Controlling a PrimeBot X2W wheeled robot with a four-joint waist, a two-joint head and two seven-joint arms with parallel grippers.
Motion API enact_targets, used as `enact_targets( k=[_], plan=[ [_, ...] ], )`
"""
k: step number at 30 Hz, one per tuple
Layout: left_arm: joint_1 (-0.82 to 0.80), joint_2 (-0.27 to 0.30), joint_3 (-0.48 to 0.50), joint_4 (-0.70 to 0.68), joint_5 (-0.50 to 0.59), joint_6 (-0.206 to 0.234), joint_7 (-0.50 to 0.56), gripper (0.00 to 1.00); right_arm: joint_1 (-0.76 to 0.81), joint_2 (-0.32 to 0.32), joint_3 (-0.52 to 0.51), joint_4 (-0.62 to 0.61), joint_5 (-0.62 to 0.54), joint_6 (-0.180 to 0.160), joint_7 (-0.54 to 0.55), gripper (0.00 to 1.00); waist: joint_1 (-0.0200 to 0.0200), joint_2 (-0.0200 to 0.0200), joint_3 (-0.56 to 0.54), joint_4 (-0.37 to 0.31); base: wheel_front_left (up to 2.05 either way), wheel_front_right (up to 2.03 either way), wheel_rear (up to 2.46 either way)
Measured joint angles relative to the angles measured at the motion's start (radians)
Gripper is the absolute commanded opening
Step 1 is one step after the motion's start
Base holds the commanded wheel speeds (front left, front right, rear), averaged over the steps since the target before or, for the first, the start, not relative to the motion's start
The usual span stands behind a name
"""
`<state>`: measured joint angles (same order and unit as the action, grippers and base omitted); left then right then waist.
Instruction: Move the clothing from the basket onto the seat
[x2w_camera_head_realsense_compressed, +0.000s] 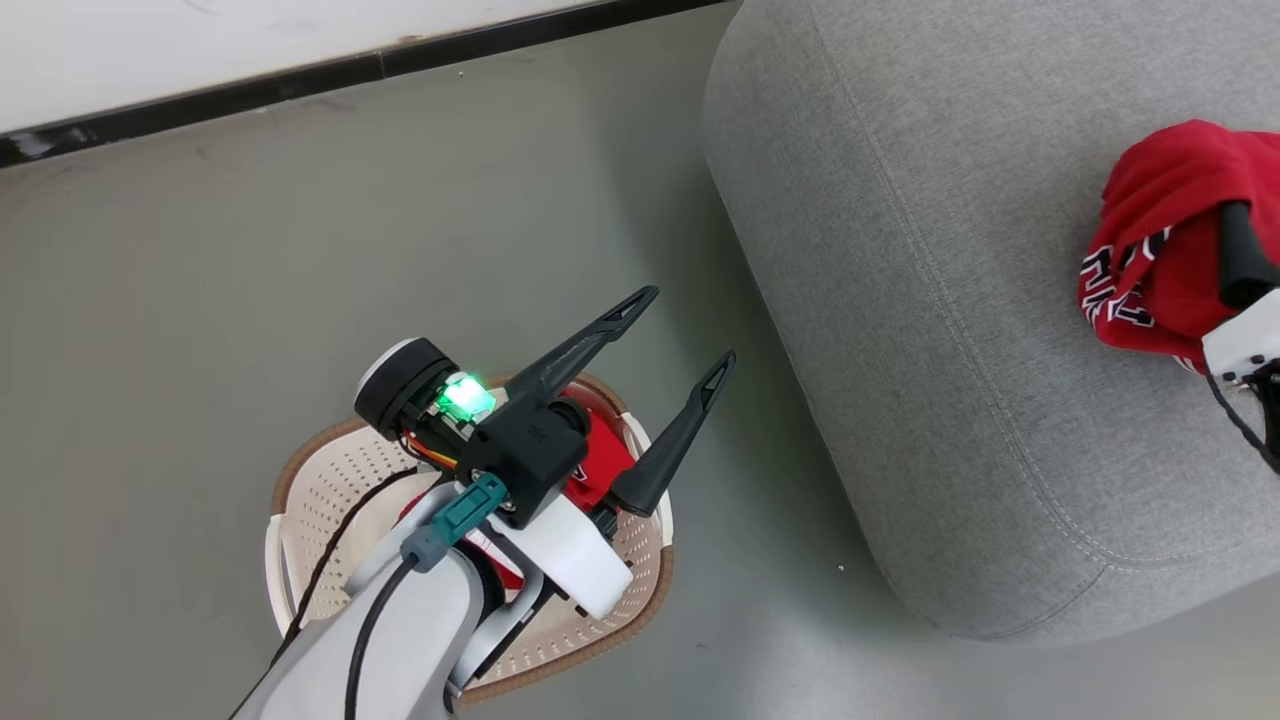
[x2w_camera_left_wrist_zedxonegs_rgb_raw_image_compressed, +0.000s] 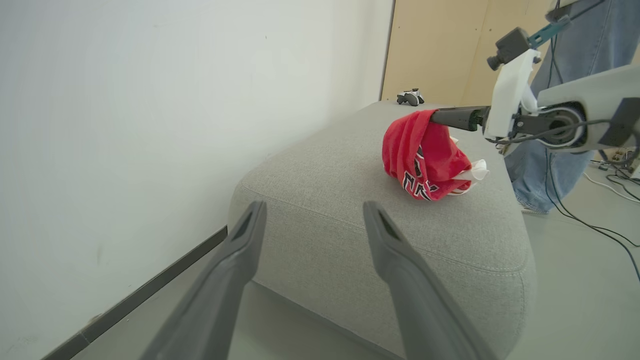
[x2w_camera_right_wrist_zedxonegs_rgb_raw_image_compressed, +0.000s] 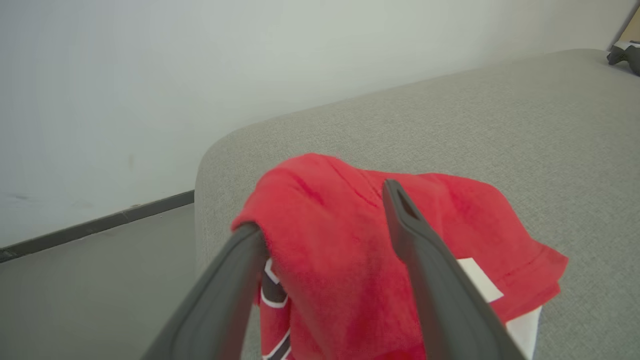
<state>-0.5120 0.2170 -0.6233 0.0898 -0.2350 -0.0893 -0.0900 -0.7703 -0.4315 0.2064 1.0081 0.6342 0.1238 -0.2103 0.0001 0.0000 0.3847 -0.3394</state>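
The left gripper (x2w_camera_head_realsense_compressed: 689, 325) hangs over the oval cream-white plastic laundry basket with a brown woven-look rim (x2w_camera_head_realsense_compressed: 300, 470). Its two long dark fingers are spread wide, with nothing between them. Its pale forearm covers most of the basket's inside. Of the red soft-fabric garment in the basket (x2w_camera_head_realsense_compressed: 602, 452) just a patch shows beside the wrist, so how much lies there cannot be told.

Just beyond stands the large light grey fabric-upholstered seat (x2w_camera_head_realsense_compressed: 900, 300). On its top lies a bunched red garment with white trim and dark lettering (x2w_camera_head_realsense_compressed: 1165, 230), the lettering folded and unreadable. The right gripper (x2w_camera_right_wrist_zedxonegs_rgb_raw_image_compressed: 321, 207) is at it with jaws apart: fabric drapes over one fingertip and bulges between the fingers, unpinched. In the head view the frame edge cuts that gripper off.

At the seat's far end sits a small black-and-white object (x2w_camera_left_wrist_zedxonegs_rgb_raw_image_compressed: 411, 97), too small to identify. Beside the seat stand a person's legs in blue jeans (x2w_camera_left_wrist_zedxonegs_rgb_raw_image_compressed: 537, 175).
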Motion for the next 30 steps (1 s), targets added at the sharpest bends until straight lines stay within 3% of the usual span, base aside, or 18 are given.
enact_targets(
  k=[15, 23, 30],
  plan=[
    [0.029, 0.001, 0.022, 0.039, -0.011, 0.011, -0.047, 1.0, 0.068, -0.031, 0.074, -0.154, -0.002, 0.001, -0.025, 1.0, 0.0, 0.0, -0.06, -0.014, 0.0, 0.0, 0.0],
    [0.067, -0.006, 0.052, 0.056, -0.03, 0.046, -0.084, 1.0, 0.075, -0.041, 0.101, -0.245, -0.012, 0.001, -0.029, 1.0, 0.0, 0.0, -0.103, 0.002, 0.0, 0.0, 0.0],
    [0.111, -0.007, 0.086, 0.073, -0.047, 0.081, -0.11, 1.0, 0.075, -0.011, 0.123, -0.329, -0.031, 0.001, -0.037, 1.0, 0.0, 0.0, -0.144, 0.029, 0.0, 0.0, 0.0]
  ],
)
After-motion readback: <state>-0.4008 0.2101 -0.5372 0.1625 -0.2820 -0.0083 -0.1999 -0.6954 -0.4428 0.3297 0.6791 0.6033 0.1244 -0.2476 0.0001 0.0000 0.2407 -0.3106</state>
